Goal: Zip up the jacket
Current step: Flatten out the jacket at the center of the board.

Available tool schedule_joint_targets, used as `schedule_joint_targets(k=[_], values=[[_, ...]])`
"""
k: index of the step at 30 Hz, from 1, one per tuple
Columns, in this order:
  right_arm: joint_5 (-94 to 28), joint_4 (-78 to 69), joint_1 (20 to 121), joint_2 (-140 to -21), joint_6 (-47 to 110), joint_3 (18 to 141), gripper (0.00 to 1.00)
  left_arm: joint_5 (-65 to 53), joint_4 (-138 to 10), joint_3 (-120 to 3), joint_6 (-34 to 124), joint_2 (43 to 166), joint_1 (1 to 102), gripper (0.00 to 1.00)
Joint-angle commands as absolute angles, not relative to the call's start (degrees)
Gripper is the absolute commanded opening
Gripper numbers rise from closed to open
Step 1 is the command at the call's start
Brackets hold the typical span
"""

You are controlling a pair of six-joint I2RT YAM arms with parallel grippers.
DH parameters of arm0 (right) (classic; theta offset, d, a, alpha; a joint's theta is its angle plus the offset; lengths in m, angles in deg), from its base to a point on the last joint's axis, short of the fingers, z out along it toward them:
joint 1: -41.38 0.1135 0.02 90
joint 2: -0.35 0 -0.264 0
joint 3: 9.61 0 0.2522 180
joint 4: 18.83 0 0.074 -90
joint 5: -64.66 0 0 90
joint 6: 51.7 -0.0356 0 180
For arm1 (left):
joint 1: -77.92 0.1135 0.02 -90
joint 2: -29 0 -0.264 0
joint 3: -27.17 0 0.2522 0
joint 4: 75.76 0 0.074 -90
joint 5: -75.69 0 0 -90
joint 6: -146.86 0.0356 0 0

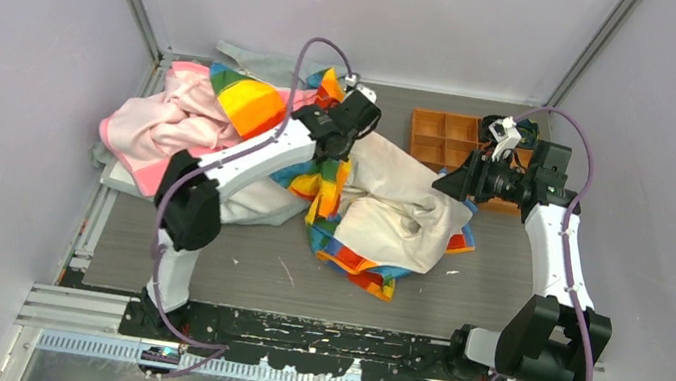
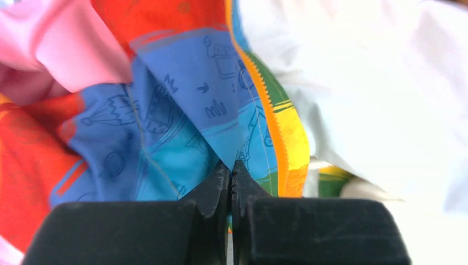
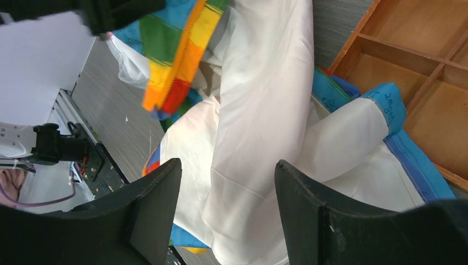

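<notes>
Nearest you, the jacket (image 1: 328,199) lay crumpled mid-table (image 1: 230,276), opened out with its cream lining (image 3: 259,110) facing up and a rainbow-striped edge toward the arm bases. At the jacket's right side you held the right gripper (image 3: 226,165) over that lining, its fingers spread wide. On the jacket's far side your left gripper (image 2: 230,172) was clenched, tips pressed together where blue printed fabric bunched. The cloth seemed to be pinched between them, though the tips hid the contact itself. Just beside that pinch ran the orange zipper (image 2: 269,118), one row of teeth bare against a yellow band. Left of the jacket, a pink garment (image 1: 158,118) sat heaped and touching it. Beyond the jacket's right side stood a wooden tray (image 1: 438,135) with square compartments, just beside the fabric. Grey cloth (image 1: 253,58) showed past the jacket's far edge.
</notes>
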State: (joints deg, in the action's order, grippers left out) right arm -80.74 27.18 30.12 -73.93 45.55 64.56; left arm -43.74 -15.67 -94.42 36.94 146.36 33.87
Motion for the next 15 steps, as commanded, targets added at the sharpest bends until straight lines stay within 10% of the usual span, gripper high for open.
schedule_joint_targets(k=[1, 15], values=[[-81.8, 27.0, 30.0, -73.7, 46.5, 66.6, 0.68, -32.7, -26.9, -91.3, 45.0, 133.1, 34.5, 0.0], [-82.3, 27.2, 30.0, -73.1, 46.6, 66.7, 0.68, -2.9, -27.3, -90.9, 43.1, 121.1, 38.0, 0.0]])
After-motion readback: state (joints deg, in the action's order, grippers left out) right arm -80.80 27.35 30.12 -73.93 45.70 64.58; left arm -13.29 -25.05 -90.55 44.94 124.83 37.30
